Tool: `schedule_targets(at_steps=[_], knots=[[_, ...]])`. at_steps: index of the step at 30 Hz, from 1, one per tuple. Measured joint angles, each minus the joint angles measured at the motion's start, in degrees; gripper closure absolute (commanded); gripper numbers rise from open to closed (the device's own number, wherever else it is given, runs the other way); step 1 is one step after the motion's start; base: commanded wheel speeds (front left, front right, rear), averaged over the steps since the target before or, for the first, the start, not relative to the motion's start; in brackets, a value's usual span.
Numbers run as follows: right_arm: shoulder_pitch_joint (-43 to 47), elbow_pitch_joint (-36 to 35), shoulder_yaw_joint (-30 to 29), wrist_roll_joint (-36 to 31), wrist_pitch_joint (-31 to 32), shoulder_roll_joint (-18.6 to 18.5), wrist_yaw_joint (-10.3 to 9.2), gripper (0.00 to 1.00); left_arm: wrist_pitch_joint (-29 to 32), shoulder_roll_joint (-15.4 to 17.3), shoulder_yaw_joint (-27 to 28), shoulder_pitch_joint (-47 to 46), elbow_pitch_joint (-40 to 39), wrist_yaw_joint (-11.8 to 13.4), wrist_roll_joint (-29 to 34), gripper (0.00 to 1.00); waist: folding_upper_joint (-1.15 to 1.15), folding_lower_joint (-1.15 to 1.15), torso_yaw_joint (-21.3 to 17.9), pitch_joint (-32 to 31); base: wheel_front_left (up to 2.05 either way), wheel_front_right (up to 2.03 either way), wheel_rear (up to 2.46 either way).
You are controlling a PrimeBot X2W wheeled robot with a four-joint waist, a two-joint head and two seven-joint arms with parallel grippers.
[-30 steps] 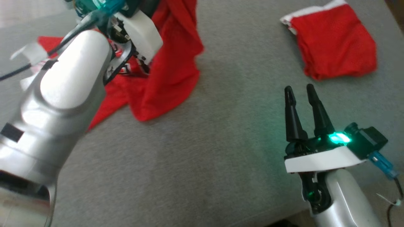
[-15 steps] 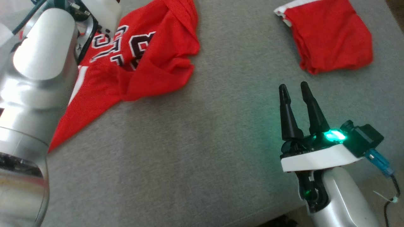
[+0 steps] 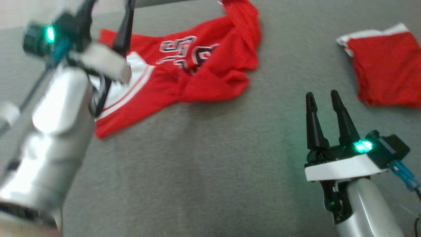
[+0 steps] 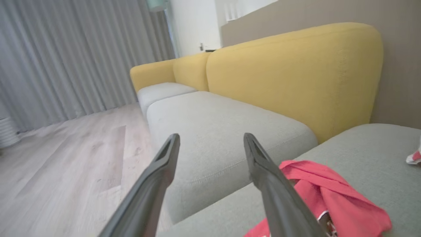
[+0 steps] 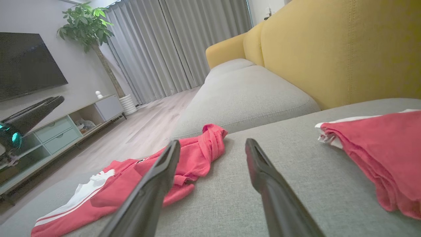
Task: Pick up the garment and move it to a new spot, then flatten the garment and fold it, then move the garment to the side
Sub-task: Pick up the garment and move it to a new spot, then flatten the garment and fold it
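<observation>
The garment (image 3: 204, 75) is a red jersey with white trim and dark numerals. It lies crumpled and partly spread on the grey sofa seat (image 3: 197, 171), and also appears in the left wrist view (image 4: 335, 200) and the right wrist view (image 5: 184, 161). My left gripper (image 3: 105, 19) hangs open above the garment's left end, blurred, with nothing between its fingers (image 4: 210, 138). At the lower right my right gripper (image 3: 321, 95) is open and empty over bare seat, pointing toward the garment (image 5: 212, 143).
A second red cloth (image 3: 384, 79), folded, lies at the seat's far right (image 5: 378, 148). A yellow backrest (image 5: 329, 49) bounds the seat's far side. Beyond the left edge are wooden floor (image 4: 65, 158) and a low TV cabinet (image 5: 65, 128).
My left gripper opened and let go of the garment, which dropped and now lies spread on the seat. The head view has shifted. The right gripper has moved slightly.
</observation>
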Motion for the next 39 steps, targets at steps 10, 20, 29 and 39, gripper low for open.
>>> schedule_targets(at_steps=[10, 20, 29, 39], knots=[[3.4, 0.1, -2.4, -2.8, 0.0, 0.0, 0.0, 0.0, -1.6, 0.3, 4.6, 26.3, -17.4, 8.8, -4.9, 0.0, 0.0, -0.01, 7.8, -5.2, 0.0, 0.0, 0.0], [6.9, 0.9, -2.9, -3.6, 0.0, 0.0, 0.0, 0.0, -1.7, -6.5, 13.1, 46.1, -29.3, 11.5, -3.9, 0.0, 0.0, -0.01, 11.3, -8.7, 0.0, 0.0, 0.0], [4.9, 4.5, -3.1, -5.1, 0.0, 0.0, 0.0, 0.0, -1.7, -8.5, 14.3, 44.8, -28.7, 8.8, 0.4, 0.0, 0.0, 0.01, 13.1, -6.9, 0.0, 0.0, 0.0], [-10.4, 22.7, -8.2, -4.6, 8.3, 0.0, 0.0, 0.0, -1.7, -11.2, 14.8, 42.6, -26.7, 6.3, 2.8, 0.0, 0.0, 0.01, 16.2, -3.0, 0.0, 0.0, 0.0]])
